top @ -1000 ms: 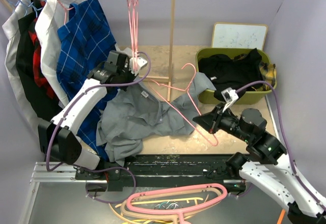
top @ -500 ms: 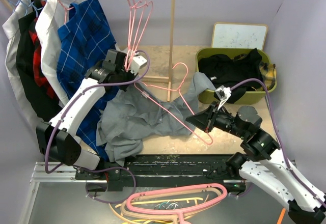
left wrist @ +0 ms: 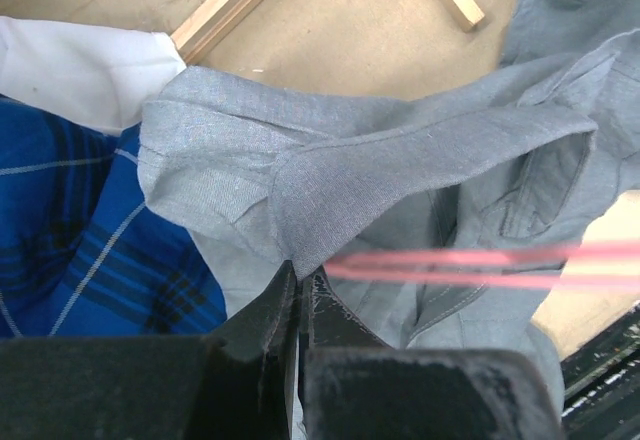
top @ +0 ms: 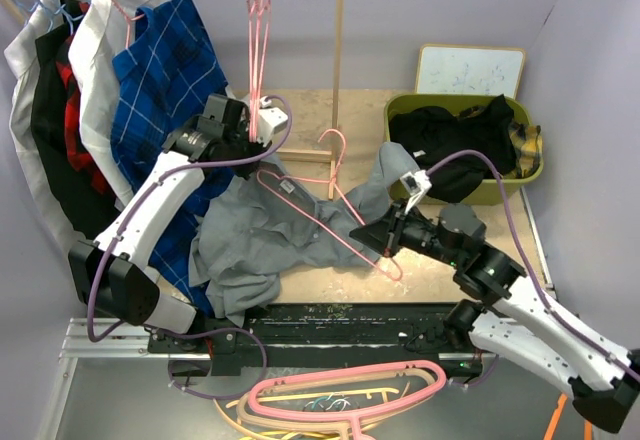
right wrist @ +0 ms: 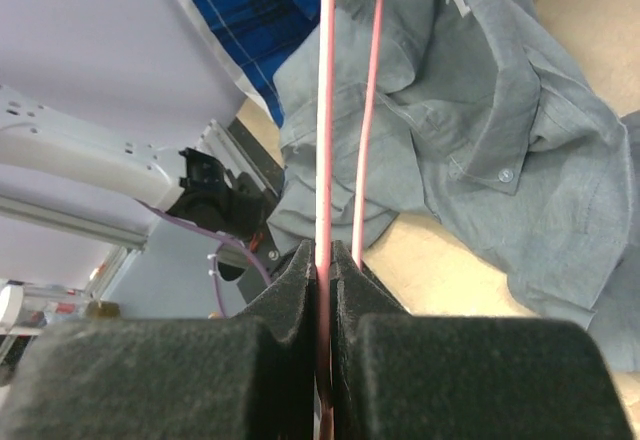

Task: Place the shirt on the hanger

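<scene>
Top external view: at left, a blue shirt (top: 165, 70) hangs from the rail. Just beside it, the left gripper (top: 258, 138) pinches a raised fold of the grey shirt (top: 265, 230), apparently near the collar; the rest lies heaped on the table (top: 360, 110). The hanger (top: 322, 218) slants across the shirt, its wire clamped in the right gripper (top: 378, 236).

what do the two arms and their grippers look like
Both the left arm and right arm have smooth white shells with chunky black joints. A thin purple cable loops loosely along each. The left gripper and right gripper have matte black wedge-shaped fingers.
</scene>
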You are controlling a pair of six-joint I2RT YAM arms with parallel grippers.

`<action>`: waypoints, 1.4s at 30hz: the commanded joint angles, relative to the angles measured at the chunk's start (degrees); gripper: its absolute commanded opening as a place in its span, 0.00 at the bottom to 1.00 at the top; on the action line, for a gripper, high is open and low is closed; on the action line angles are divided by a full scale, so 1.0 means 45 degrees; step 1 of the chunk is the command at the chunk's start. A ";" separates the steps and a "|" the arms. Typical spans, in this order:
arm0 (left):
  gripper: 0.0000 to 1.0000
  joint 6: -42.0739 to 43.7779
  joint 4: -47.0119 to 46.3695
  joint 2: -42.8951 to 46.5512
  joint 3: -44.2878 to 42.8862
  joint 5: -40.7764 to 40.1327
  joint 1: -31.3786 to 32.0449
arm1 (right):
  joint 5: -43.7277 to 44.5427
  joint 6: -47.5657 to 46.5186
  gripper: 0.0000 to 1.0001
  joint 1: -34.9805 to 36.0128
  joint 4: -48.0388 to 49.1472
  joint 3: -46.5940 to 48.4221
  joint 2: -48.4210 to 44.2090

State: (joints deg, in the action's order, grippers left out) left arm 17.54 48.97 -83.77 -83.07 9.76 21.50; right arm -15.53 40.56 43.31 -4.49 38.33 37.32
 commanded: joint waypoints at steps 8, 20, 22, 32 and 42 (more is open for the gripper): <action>0.00 -0.0175 0.0314 0.1391 -0.0243 0.0577 0.0009 | 0.4069 -0.0379 0.00 0.2154 0.2673 -0.0036 0.1052; 0.00 0.0165 0.1424 0.1856 -0.0596 0.2714 0.0013 | 0.3595 0.0261 0.00 0.2564 0.6912 -0.1218 0.1788; 0.00 0.0165 0.1540 0.1793 -0.0880 0.2826 0.0017 | 0.3404 0.0284 0.00 0.2912 0.7607 -0.1234 0.2126; 0.00 0.0342 0.2122 0.1941 -0.2425 0.2044 0.0021 | 0.3946 0.0667 0.00 0.3403 0.8409 -0.1718 0.1207; 0.00 0.0383 0.2980 0.2192 -0.3315 0.4328 -0.0505 | 0.3537 0.0341 0.00 0.3564 1.0895 -0.0944 0.3401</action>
State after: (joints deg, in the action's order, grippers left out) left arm 18.65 62.37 -76.01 -97.73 23.81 20.29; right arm 1.87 42.02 58.50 32.56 31.79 48.03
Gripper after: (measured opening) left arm 0.010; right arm 0.024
